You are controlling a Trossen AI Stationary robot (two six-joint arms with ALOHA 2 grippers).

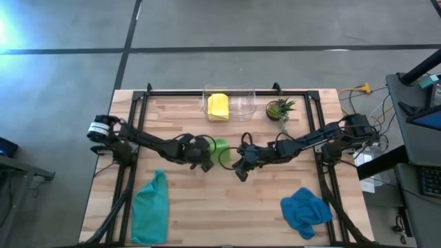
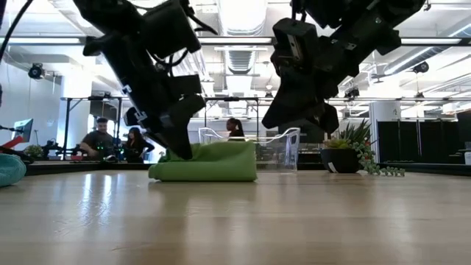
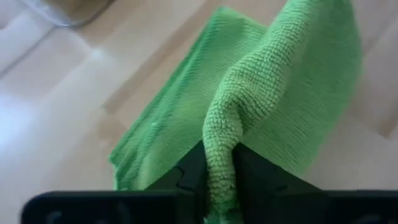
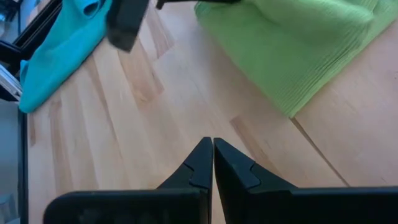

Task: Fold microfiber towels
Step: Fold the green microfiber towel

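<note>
A lime green towel [image 1: 222, 150] lies folded on the wooden table [image 1: 227, 207] at its middle, flat side down [image 2: 210, 163]. My left gripper [image 3: 219, 186] is at the towel's left end [image 2: 182, 147] and is shut on it. My right gripper [image 4: 211, 155] hangs shut just right of the towel [image 1: 240, 169], above the table and touching nothing. A teal towel [image 1: 151, 207] lies crumpled at the near left and a blue towel [image 1: 305, 210] at the near right. A yellow towel [image 1: 218, 105] sits in a clear bin at the far edge. My left gripper pinches a raised ridge of the lime green towel [image 3: 219, 149] between its two fingers [image 3: 186, 177]. The fingers slant down from the table's left side. The cloth bunches up at the pinch, and the rest of the towel lies on the table.
A clear plastic bin [image 1: 241, 105] stands at the far edge, with a small potted plant [image 1: 279, 109] to its right. A black frame [image 1: 138, 96] runs along the table's sides. People sit in the room beyond the table [image 2: 99, 140].
</note>
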